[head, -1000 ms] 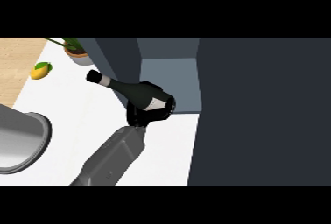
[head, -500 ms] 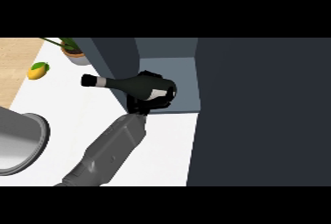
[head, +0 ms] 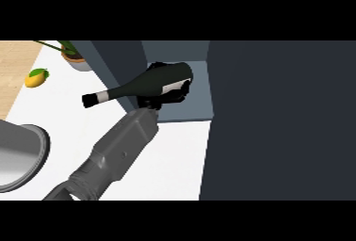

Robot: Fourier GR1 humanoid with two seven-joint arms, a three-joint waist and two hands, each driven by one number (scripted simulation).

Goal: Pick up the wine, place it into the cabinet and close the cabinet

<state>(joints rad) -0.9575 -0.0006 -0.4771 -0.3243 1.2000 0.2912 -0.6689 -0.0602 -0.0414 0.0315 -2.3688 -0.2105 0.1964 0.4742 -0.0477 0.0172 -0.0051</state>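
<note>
A black hand point(head: 167, 96) on a grey forearm has its fingers curled around the body of a dark wine bottle point(head: 142, 84). The bottle lies nearly sideways at the open front of the grey cabinet point(head: 198, 89), base toward the cabinet's interior, neck pointing left and away from it. Left of the cabinet sit a potted plant point(head: 73, 56), a yellow fruit point(head: 36, 77) and a grey pot point(head: 21, 155).

Wine bottle point(head: 142, 84) lies sideways, base inside the cabinet point(head: 198, 94) opening; lemon point(head: 36, 77) and potted plant point(head: 73, 59) far left.
</note>
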